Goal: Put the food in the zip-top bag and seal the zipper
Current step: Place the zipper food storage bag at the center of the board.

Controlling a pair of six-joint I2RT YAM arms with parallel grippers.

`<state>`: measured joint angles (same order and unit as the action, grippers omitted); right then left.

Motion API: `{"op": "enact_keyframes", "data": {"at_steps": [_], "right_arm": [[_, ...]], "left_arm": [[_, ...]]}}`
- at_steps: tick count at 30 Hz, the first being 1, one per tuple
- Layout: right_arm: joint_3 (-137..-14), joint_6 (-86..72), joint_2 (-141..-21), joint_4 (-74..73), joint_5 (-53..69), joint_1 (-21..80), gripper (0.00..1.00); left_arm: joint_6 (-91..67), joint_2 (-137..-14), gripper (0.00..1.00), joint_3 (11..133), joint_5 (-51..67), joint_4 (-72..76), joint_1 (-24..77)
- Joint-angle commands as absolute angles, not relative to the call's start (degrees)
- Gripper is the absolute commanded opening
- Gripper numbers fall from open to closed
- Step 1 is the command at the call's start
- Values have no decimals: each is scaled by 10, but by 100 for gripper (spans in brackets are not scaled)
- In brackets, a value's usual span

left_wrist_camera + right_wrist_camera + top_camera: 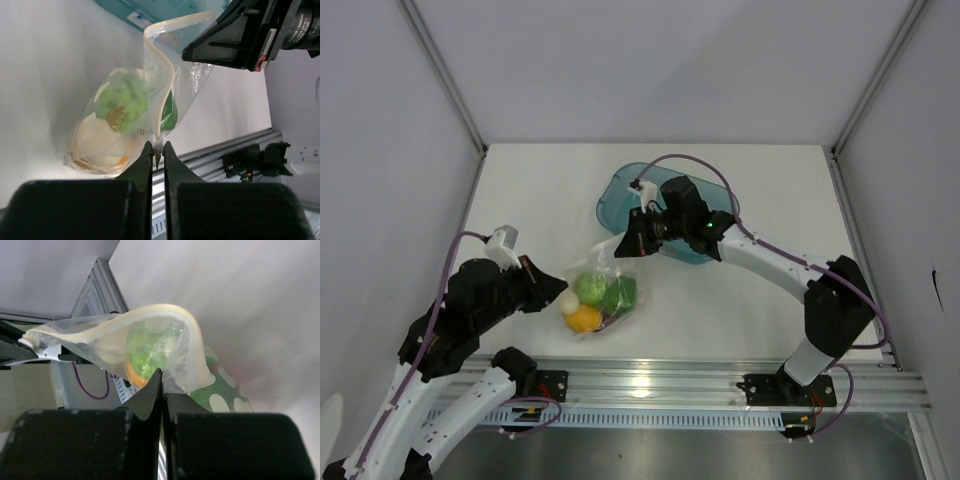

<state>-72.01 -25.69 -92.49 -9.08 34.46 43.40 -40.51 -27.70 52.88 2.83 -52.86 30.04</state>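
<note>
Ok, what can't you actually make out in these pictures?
Top view: most of the teal tray's inside, covered by the right arm.
All views: whether the zipper is pressed shut along its length; too thin, glare.
Wrist views: food low in the zip-top bag, blurred by crinkled plastic.

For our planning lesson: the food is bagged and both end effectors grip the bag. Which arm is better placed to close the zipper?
Probably left: the left end effector pinches the zipper at one end, so it could slide along; the right end effector anchors the bag further along.
</note>
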Motion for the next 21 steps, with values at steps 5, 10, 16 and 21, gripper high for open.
{"op": "enact_keyframes", "data": {"at_steps": [5,10,16,21], "right_arm": [[-881,-285,-1064,-71,373,455,0],[-939,-297,-1144,-69,374,457,0],[-1065,-310,-1256,-87,349,456,0],[-1189,-330,-1351,-118,323,456,3]], "left_arm": [[-497,-340,83,543,-112,-571,296],[-512,-319,99,551,-190,-583,295],[-497,-316,99,641,-275,-626,295],[-480,-309,99,669,-300,-634,295]]}}
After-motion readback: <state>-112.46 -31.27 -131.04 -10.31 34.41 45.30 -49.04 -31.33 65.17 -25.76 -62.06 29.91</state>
